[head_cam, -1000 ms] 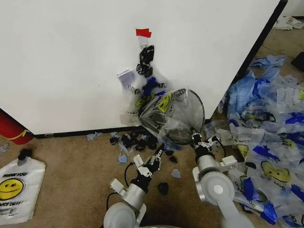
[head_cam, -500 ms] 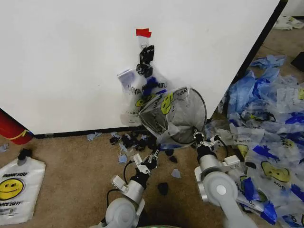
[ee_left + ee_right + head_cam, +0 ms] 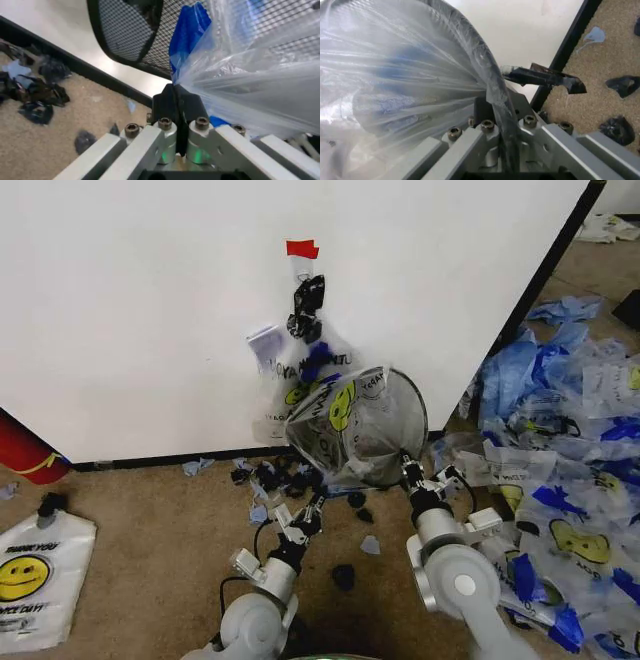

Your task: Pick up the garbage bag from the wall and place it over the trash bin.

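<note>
A test room: white wall panel (image 3: pixel 150 330), bag-littered carpet (image 3: pixel 150 520).

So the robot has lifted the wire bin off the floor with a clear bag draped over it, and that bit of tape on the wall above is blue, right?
Nearly. The tape piece on the wall is red, not blue, as the head view shows. The rest holds: the trash bin is held up, tilted, with the garbage bag draped over it.
</note>
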